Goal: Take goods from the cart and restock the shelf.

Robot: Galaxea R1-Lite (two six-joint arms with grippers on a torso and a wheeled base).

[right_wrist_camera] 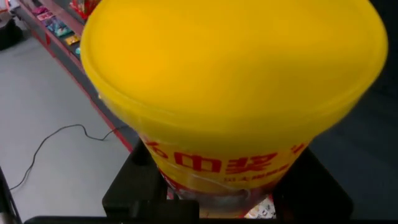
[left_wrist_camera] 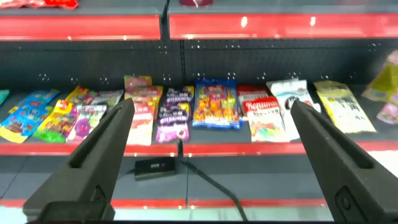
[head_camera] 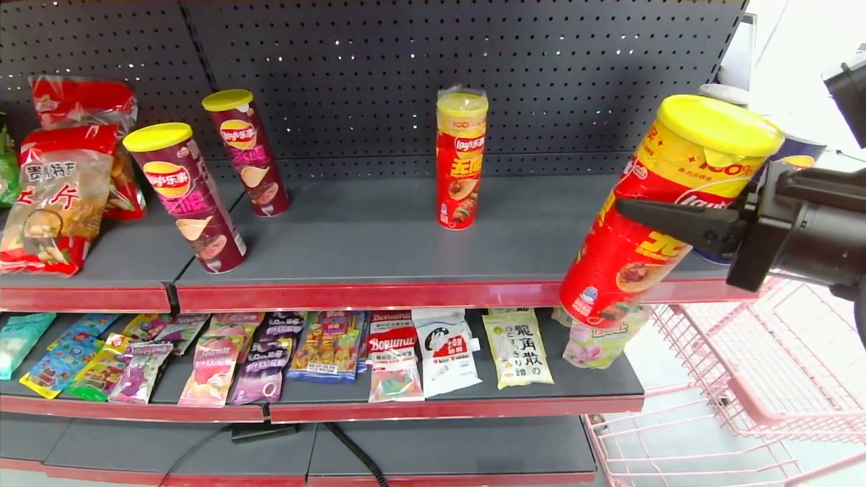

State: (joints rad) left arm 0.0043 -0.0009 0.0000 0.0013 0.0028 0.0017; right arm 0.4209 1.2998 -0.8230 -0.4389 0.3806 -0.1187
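Your right pincer [head_camera: 646, 218] grasps the tilted red can [head_camera: 683, 162] at the right end of the shelf [head_camera: 379, 237]; your left pincer [left_wrist_camera: 211, 104] stands released, facing the snack bags [left_wrist_camera: 267, 117].

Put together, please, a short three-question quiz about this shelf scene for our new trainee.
1. True or false: the right gripper is shut on a red can with a yellow lid.
2. How many purple cans stand on the top shelf? A) one B) two C) four
3. Fill in: the left gripper, facing the snack packets on a lower shelf, is ____ (open or shut).

Key: 1 true; 2 B; 3 open.
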